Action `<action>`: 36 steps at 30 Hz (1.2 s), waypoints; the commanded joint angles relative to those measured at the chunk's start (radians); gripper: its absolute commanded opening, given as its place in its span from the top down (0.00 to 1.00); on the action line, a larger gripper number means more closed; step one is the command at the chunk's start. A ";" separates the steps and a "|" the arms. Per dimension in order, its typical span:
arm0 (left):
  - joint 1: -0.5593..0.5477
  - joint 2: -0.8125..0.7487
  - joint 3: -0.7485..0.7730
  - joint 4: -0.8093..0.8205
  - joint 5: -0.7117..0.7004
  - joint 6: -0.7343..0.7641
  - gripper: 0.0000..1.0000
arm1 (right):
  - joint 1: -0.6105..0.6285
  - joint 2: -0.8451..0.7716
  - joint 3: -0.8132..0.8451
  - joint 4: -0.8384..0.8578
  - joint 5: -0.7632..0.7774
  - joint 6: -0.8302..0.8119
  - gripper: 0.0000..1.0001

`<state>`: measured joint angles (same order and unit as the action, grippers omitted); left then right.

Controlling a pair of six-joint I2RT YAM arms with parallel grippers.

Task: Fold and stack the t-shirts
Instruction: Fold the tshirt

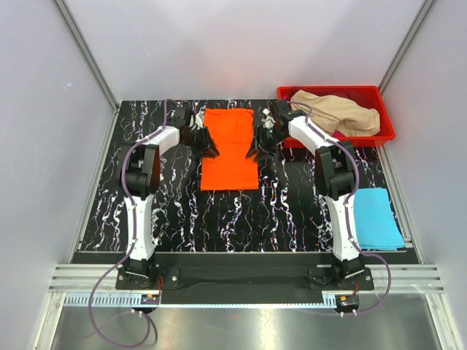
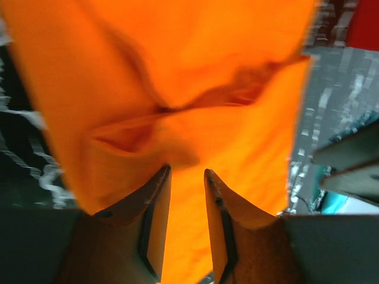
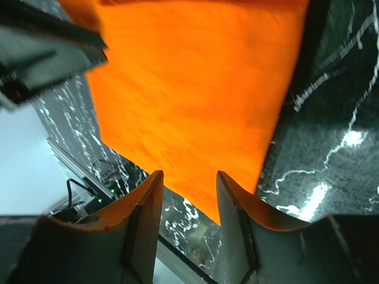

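Orange t-shirt (image 1: 230,149) lies on tabletop (image 1: 292,211); right tool (image 3: 188,174) hovers released, left tool (image 2: 186,170) perhaps nipping cloth, cannot tell.

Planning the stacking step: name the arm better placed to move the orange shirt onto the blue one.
Right, probably: the right gripper is at the orange shirt's right edge, and the blue shirt lies beside that arm, far from the left gripper.
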<state>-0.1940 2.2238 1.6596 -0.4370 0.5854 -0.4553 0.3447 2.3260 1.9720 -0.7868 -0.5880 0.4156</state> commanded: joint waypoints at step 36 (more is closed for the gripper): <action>0.053 -0.366 -0.600 0.118 0.082 0.006 0.87 | 0.243 0.069 -0.068 0.000 -0.222 0.005 0.92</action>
<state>-0.1516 1.8606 1.0840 -0.3565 0.6876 -0.4713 0.5934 2.4065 1.9083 -0.7578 -0.8192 0.4618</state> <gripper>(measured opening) 0.140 0.087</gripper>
